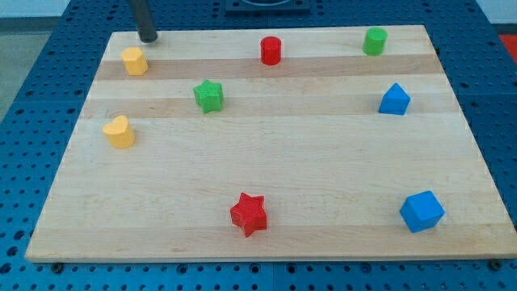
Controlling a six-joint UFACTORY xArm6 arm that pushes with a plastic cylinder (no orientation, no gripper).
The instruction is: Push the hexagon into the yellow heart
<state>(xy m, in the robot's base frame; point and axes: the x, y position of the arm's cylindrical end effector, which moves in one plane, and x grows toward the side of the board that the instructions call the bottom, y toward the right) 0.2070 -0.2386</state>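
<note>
My tip (149, 38) just above-right of yellow hexagon (134, 61).

Bright, even light; soft shadows; focus perhaps slightly soft.

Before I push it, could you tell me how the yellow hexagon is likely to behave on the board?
The yellow hexagon looks squat and flat-based, so it should slide, not tip. An off-centre push would probably spin it. My tip sits just above it toward the view's top, so the yellow heart lies roughly ahead.
</note>
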